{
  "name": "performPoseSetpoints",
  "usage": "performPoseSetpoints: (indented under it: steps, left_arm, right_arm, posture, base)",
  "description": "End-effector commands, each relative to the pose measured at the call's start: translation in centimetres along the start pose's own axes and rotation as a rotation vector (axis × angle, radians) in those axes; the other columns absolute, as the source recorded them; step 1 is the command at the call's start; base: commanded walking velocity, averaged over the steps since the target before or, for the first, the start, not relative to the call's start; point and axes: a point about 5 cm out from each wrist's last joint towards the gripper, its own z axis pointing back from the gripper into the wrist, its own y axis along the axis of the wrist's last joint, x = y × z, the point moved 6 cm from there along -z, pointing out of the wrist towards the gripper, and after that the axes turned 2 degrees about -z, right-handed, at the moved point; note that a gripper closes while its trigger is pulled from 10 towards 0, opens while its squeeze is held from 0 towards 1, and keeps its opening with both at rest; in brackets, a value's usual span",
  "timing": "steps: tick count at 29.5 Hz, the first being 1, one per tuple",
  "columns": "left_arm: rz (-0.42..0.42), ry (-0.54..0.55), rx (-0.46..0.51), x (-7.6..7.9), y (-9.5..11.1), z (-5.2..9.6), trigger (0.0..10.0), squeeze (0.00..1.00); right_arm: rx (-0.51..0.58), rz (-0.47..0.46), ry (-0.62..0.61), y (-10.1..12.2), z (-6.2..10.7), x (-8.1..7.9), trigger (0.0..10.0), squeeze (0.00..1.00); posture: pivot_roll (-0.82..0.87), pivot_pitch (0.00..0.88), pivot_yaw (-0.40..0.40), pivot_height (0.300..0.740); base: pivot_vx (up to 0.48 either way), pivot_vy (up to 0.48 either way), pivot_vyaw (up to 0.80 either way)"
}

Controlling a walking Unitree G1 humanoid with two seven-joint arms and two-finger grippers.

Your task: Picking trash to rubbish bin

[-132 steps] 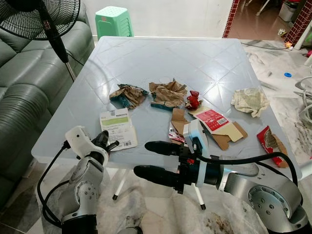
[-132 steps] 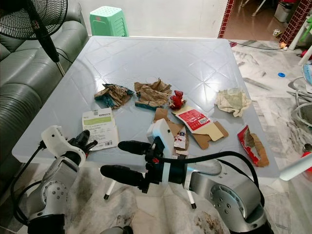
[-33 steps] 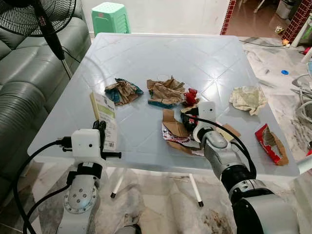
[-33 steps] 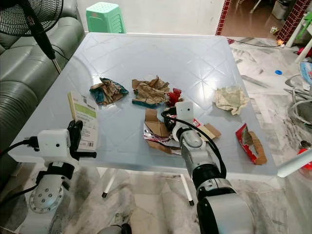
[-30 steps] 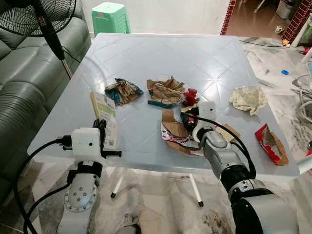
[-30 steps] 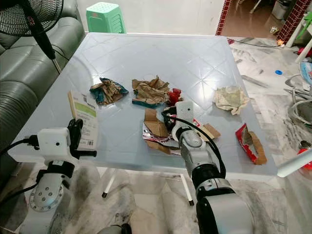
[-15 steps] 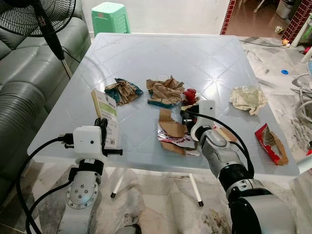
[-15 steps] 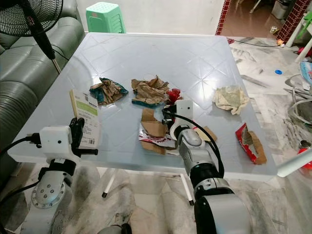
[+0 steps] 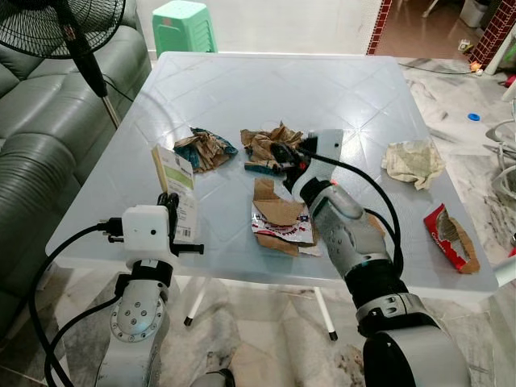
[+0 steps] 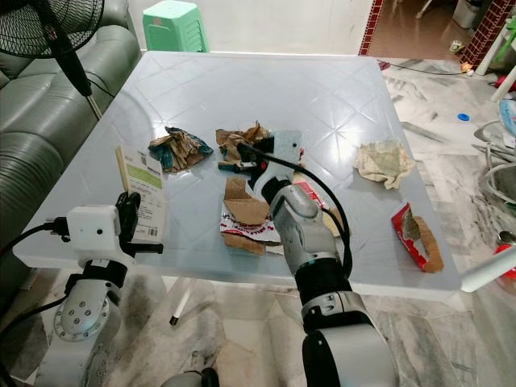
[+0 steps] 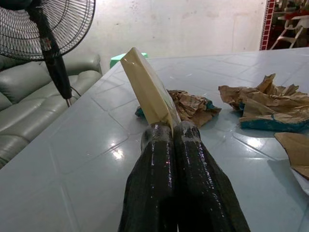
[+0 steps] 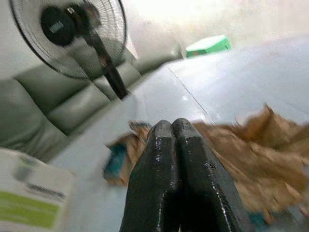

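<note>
On the pale grey table (image 9: 242, 89) lie a crumpled brown and teal paper (image 9: 205, 149), a crumpled brown paper (image 9: 266, 141), a torn cardboard piece with a wrapper (image 9: 278, 222), a pale crumpled paper (image 9: 413, 160) and a red and brown carton (image 9: 451, 238). My left gripper (image 9: 171, 208) is shut on a flat white and green carton (image 9: 176, 185), held upright at the table's near left edge; the wrist view shows the carton (image 11: 147, 89) pinched between the fingertips. My right gripper (image 9: 280, 153) is shut, its tips just by the crumpled brown paper (image 12: 251, 159), with nothing seen between its fingers (image 12: 161, 145).
A standing fan (image 9: 76, 32) and a grey-green sofa (image 9: 40, 145) are on the left. A green plastic stool (image 9: 184, 24) stands beyond the table's far edge. Cables and clutter lie on the floor at the right.
My right arm has swung left and farther over the table, from the torn cardboard to the crumpled brown paper. The cardboard has slid a little left. The left gripper still holds the carton.
</note>
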Motion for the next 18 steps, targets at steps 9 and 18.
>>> performPoseSetpoints:
  steps: [9, 18]
  left_arm:
    - [0.012, -0.001, -0.01, 0.2, -0.4, 0.0, 0.0, 0.0]
    - [0.014, 0.002, -0.013, 0.1, -0.4, 0.3, 0.0, 0.0]
  right_arm:
    - [-0.025, 0.312, -0.118, 0.8, 0.7, 2.2, 10.0, 1.0]
    - [-0.038, 0.478, -0.219, 0.1, 1.9, 5.3, 10.0, 1.0]
  posture:
    - [0.01, 0.101, -0.014, 0.74]
    - [0.02, 0.108, -0.017, 0.74]
  base:
    - [0.0, 0.0, 0.0]
    - [0.0, 0.0, 0.0]
